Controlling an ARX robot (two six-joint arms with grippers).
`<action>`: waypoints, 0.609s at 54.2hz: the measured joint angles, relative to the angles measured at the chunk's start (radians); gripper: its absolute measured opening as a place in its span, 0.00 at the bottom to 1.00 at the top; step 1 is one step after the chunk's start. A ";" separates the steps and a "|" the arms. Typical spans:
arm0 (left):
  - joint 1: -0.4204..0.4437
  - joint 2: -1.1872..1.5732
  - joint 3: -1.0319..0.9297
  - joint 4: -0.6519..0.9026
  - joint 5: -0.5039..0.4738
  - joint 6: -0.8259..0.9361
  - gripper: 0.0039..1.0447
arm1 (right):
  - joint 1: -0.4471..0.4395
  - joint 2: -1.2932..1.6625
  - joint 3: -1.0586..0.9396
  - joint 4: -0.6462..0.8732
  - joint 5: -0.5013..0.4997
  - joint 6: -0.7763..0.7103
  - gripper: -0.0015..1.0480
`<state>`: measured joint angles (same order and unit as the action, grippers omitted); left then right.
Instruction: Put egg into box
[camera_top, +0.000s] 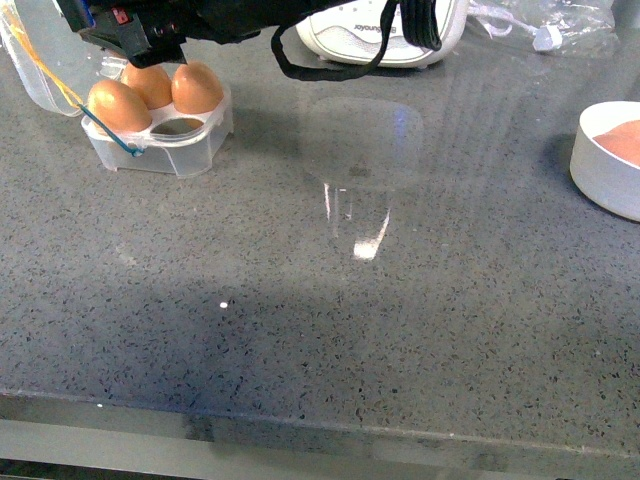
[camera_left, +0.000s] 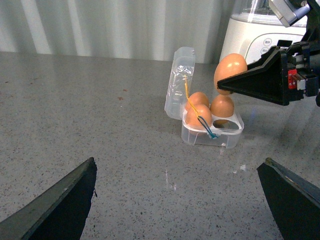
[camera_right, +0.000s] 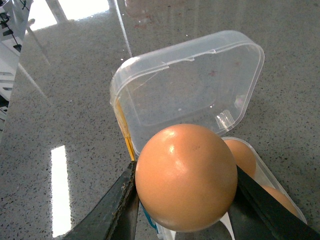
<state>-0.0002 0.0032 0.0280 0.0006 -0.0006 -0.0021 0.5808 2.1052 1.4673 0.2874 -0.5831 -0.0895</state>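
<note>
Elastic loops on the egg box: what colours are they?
One yellow loop, one blue loop, clearest in the left wrist view.

A kitchen, I'd say: speckled grey stone countertop (camera_top: 330, 330), white Joyoung appliance (camera_left: 250, 40) at the back, clear egg box (camera_top: 190, 150) left of it, white bowl (camera_top: 598, 172) off to its right.

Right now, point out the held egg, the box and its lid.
held egg (camera_right: 186, 177): right wrist view, middle of shell.
box (camera_left: 202, 140): left wrist view, front wall.
lid (camera_right: 200, 85): right wrist view, flat middle.
</note>
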 joint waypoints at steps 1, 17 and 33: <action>0.000 0.000 0.000 0.000 0.000 0.000 0.94 | 0.000 0.003 0.000 0.000 0.003 0.000 0.40; 0.000 0.000 0.000 0.000 0.000 0.000 0.94 | 0.000 0.029 0.001 0.000 0.036 0.008 0.40; 0.000 0.000 0.000 0.000 0.000 0.000 0.94 | 0.005 0.032 0.001 -0.037 0.060 -0.014 0.40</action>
<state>-0.0002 0.0032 0.0280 0.0006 -0.0006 -0.0021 0.5854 2.1376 1.4681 0.2508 -0.5236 -0.1032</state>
